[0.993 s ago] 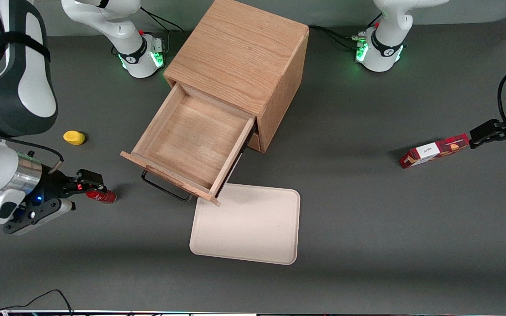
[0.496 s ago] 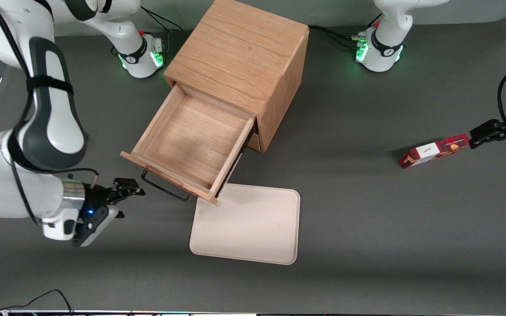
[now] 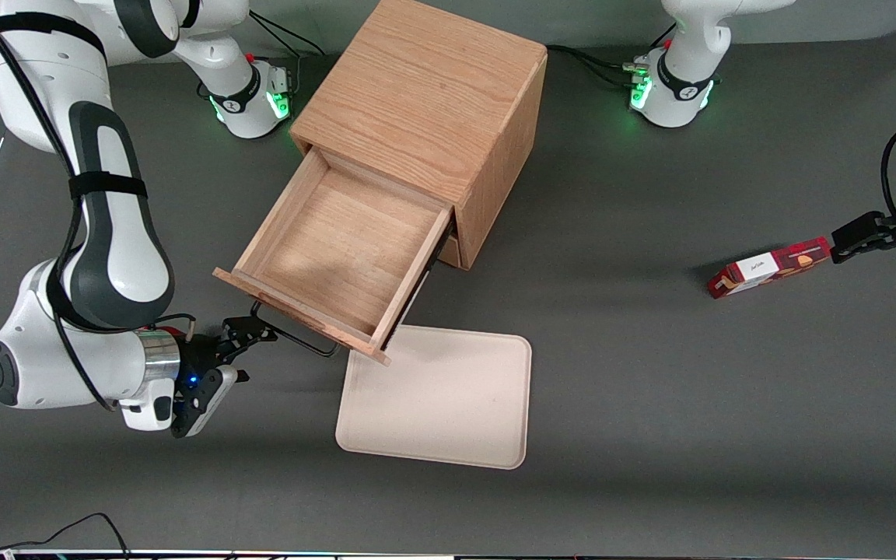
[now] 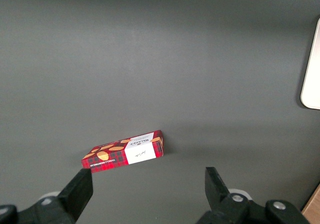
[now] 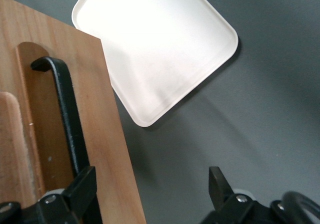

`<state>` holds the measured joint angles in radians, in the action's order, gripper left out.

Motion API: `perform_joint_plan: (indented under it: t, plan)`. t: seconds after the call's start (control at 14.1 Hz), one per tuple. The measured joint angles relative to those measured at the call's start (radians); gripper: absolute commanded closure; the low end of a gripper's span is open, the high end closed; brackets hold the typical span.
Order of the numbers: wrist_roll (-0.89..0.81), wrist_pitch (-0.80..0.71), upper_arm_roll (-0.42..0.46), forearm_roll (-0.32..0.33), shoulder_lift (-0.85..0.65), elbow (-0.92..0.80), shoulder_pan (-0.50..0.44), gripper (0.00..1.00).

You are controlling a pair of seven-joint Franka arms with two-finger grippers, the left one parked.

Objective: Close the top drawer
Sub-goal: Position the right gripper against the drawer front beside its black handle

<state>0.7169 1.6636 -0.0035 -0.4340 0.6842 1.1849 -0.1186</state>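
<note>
Gripper (image 3: 250,330) has moved in since a second ago: back then it sat out toward the working arm's end of the table, beside a small red can, with a yellow lump farther from the camera. Half a second ago it was partway across, short of the handle. Now it sits at the end of the black wire handle (image 3: 296,336) of the top drawer (image 3: 339,253). Can and yellow lump no longer show; the arm covers that patch. Drawer, cabinet, tray and box have not shifted.

Fingers (image 5: 82,189) are spread wide, nothing clamped. In the right wrist view one finger overlaps the handle (image 5: 67,119) and drawer front (image 5: 107,149); the other finger hangs over bare table. Actual contact cannot be judged.

Top drawer is pulled far out of the cabinet (image 3: 425,101) toward the front camera, angled. Light oak, visible grain, shallow square box, flat bare floor, thin walls. Handle is a thin black bar with bent ends, standing off the front; behind it the front has a rounded recess.

Cabinet is a plain oak cube, same grain. Cream tray (image 3: 440,397) is flat, rounded corners, low lip, smooth matte; it lies on the table nearer the camera than the drawer, one corner under the drawer's front corner. Table (image 3: 650,389) is dark grey matte. Red plaid box (image 3: 768,267), a long flat carton with a white label, lies toward the parked arm's end.
</note>
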Motion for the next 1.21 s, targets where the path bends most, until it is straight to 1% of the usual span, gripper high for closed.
perform_joint_plan:
  t: [0.35, 0.64, 1.21]
  plan:
    - [-0.002, -0.029, 0.013, -0.023, 0.000, -0.033, 0.013, 0.00]
    - [-0.009, -0.035, 0.040, -0.025, 0.002, -0.033, 0.010, 0.00]
    - [-0.010, -0.037, 0.063, -0.022, 0.033, -0.029, 0.005, 0.00]
